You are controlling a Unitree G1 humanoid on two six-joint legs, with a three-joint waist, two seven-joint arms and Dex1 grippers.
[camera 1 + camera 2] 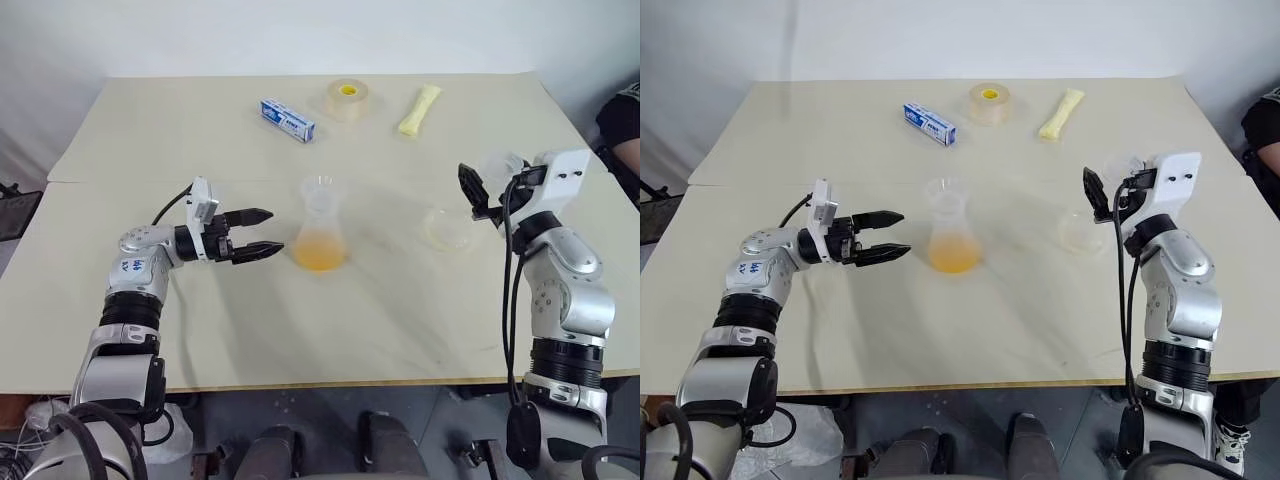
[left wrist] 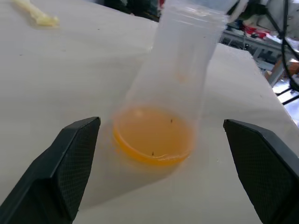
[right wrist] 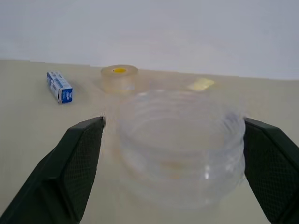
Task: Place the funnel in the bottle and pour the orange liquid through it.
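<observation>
The orange liquid [image 1: 320, 250] already sat in the bottle [image 1: 320, 226], funnel [image 1: 318, 187] on top. The left gripper stood released, the right gripper held an emptied cup [image 3: 180, 147]; pouring looked finished.

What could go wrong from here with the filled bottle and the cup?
1. The open left gripper sits close beside the bottle, which holds the orange liquid and carries the funnel on its neck. A clumsy approach could tip it or knock the funnel off.
2. The clear cup is at the right gripper, near the shallow dish. Whether it is firmly held is unclear, so it might drop or roll.
</observation>
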